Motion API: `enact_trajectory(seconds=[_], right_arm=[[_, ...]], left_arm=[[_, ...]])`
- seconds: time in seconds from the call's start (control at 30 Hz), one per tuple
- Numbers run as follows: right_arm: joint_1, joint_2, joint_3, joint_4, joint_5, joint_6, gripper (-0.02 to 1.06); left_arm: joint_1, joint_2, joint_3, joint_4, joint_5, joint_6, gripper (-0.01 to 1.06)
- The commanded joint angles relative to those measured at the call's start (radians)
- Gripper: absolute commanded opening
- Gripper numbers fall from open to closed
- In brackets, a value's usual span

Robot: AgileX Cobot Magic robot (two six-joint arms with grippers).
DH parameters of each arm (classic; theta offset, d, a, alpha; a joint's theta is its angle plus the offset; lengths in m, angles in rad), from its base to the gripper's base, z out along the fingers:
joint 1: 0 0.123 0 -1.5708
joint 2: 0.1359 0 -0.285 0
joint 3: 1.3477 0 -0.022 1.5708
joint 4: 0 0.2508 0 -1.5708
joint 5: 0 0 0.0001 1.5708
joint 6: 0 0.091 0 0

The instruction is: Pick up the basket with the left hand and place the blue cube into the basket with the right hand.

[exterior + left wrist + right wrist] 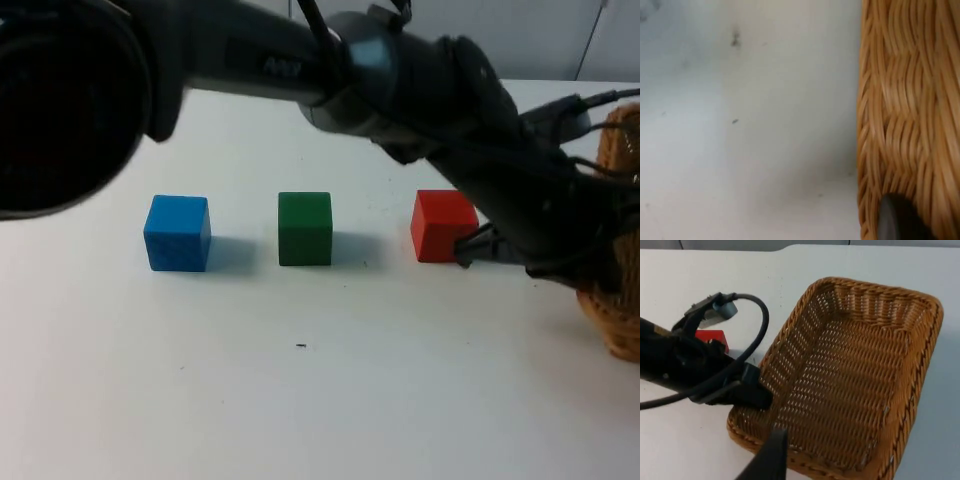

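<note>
The blue cube (178,233) stands on the white table at the left of a row of three cubes. The wicker basket (615,320) is held by my left gripper at the far right, and nothing lies in it (875,287). My left arm reaches across the table, and its gripper (580,272) is at the basket's near-left rim (756,396). The left wrist view looks closely along the basket's woven wall (910,100). My right gripper (771,455) hangs above the basket's near edge, far from the blue cube.
A green cube (305,228) stands in the middle of the row. A red cube (442,226) is at its right, close beside the left arm's wrist (712,337). The table's front half is bare white surface.
</note>
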Motion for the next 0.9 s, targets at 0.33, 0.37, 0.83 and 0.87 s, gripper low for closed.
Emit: enact_trajectory(seconds=[0.33, 0.37, 0.83, 0.87], right_arm=[[-0.008, 0.005, -0.007, 0.000, -0.015, 0.001, 1.01], [-0.008, 0.005, -0.007, 0.006, -0.014, 0.004, 1.01], [-0.008, 0.005, -0.007, 0.006, -0.033, 0.028, 1.01], [-0.008, 0.005, -0.007, 0.006, -0.039, 0.028, 1.01]], left_arm=[[0.110, -0.269, 0.144, 0.055, 0.008, -0.032, 0.00], [0.125, -0.296, 0.173, 0.057, 0.008, -0.013, 0.00], [0.380, -0.766, 0.796, -0.109, -0.021, 0.272, 0.00], [0.403, -0.804, 0.841, -0.123, -0.012, 0.292, 0.00]])
